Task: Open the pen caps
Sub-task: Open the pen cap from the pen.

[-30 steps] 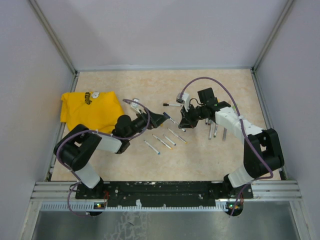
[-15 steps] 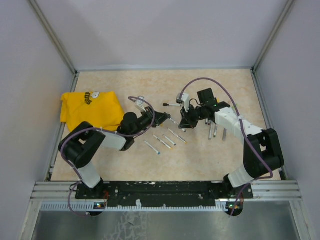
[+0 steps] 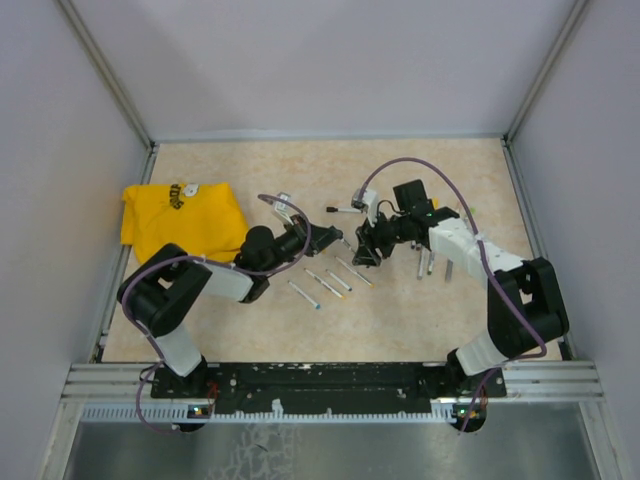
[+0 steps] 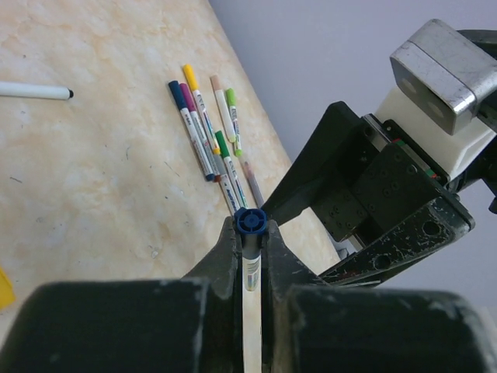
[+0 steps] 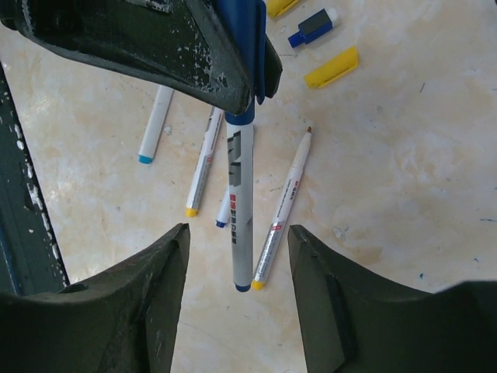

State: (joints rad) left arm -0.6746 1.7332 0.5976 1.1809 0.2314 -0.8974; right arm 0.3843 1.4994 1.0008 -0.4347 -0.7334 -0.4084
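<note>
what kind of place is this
Probably a robotics lab test cell: a tabletop boxed in by plain grey panels, two robot arms bolted to a rail, and marker pens laid out.

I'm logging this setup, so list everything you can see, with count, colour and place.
blue pen: one, white barrel, held aloft between the grippers
capped pens: several; blue, magenta, yellow, beige, green caps; grouped on table
uncapped pens: four, white, lying below the held pen
loose pen caps: three, two yellow, one blue, beside them
black-tipped pen: one, white, lying apart
cloth: one, yellow, table's left side
table: one, beige
left gripper: shut on blue pen
right gripper: open, flanking its free end
</note>
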